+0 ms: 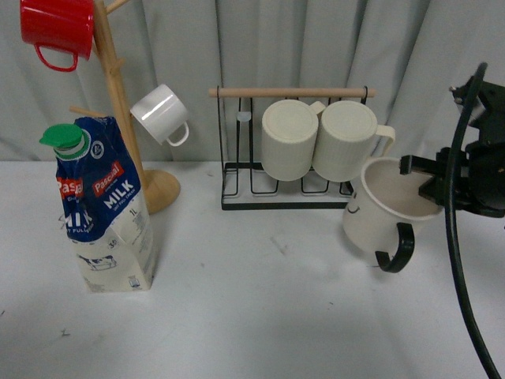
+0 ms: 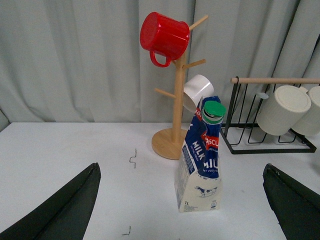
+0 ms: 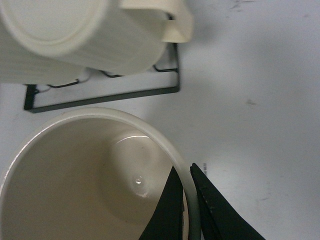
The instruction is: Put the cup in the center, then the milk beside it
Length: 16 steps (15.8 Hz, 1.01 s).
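The cup point(image 1: 379, 215), cream with a black handle point(image 1: 397, 249), hangs tilted just above the table at the right, in front of the wire rack. My right gripper point(image 1: 422, 183) is shut on its rim, one finger inside and one outside; the right wrist view looks down into the cup point(image 3: 75, 185) with the gripper point(image 3: 189, 200) pinching its wall. The milk point(image 1: 102, 209), a blue and cream carton with a green cap, stands upright at the left. In the left wrist view the milk point(image 2: 201, 160) stands ahead of my open left gripper point(image 2: 182, 205), well apart from both fingers.
A black wire rack point(image 1: 288, 158) with a wooden bar holds two ribbed cream mugs point(image 1: 323, 138) behind the cup. A wooden mug tree point(image 1: 126, 110) at the back left carries a red mug point(image 1: 57, 30) and a small white mug point(image 1: 160, 114). A grey curtain closes the back.
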Each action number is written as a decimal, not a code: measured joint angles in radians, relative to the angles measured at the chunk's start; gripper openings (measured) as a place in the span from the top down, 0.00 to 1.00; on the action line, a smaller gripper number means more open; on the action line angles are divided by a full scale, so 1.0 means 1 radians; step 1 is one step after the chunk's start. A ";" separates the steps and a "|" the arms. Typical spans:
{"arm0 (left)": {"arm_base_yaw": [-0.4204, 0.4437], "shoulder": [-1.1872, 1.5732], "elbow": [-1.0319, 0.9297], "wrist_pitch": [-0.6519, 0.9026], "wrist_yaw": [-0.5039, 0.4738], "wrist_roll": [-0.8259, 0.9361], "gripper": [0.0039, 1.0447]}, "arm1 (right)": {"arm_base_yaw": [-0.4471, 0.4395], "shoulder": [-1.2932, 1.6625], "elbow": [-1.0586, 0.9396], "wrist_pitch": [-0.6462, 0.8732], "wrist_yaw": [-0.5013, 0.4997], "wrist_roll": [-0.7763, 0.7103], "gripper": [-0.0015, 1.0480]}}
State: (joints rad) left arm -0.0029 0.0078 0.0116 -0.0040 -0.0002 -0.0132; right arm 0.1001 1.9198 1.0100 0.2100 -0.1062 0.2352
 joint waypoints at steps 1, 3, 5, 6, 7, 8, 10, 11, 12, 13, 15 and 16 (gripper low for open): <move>0.000 0.000 0.000 0.000 0.000 0.000 0.06 | 0.031 -0.006 0.015 -0.021 0.001 0.000 0.96; 0.000 0.000 0.000 0.000 0.000 0.000 0.06 | 0.092 0.009 0.061 -0.063 0.030 0.001 0.96; 0.000 0.000 0.000 0.000 0.000 0.000 0.06 | 0.138 0.043 0.098 -0.092 0.063 0.007 0.96; 0.000 0.000 0.000 0.000 0.000 0.000 0.06 | 0.145 0.050 0.104 -0.099 0.066 0.008 0.96; 0.000 0.000 0.000 0.000 0.000 0.000 0.06 | 0.154 0.060 0.110 -0.102 0.072 0.009 0.96; 0.000 0.000 0.000 0.000 0.000 0.000 0.06 | 0.169 0.078 0.117 -0.110 0.080 0.015 0.96; 0.000 0.000 0.000 0.000 0.000 0.000 0.06 | 0.203 0.107 0.123 -0.119 0.093 0.029 0.97; 0.000 0.000 0.000 0.000 0.000 0.000 0.06 | 0.216 0.109 0.125 -0.119 0.098 0.034 0.97; 0.000 0.000 0.000 0.000 0.000 0.000 0.06 | 0.224 0.111 0.133 -0.120 0.105 0.037 0.97; 0.000 0.000 0.000 0.000 0.000 0.000 0.06 | 0.230 0.117 0.141 -0.122 0.109 0.040 0.97; 0.000 0.000 0.000 0.000 0.000 0.000 0.06 | 0.235 0.136 0.146 -0.132 0.116 0.050 0.97; 0.000 0.000 0.000 0.000 0.000 0.000 0.06 | 0.235 0.142 0.147 -0.140 0.118 0.057 0.97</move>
State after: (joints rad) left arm -0.0029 0.0078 0.0116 -0.0036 -0.0002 -0.0132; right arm 0.3347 2.0617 1.1568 0.0700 0.0120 0.2924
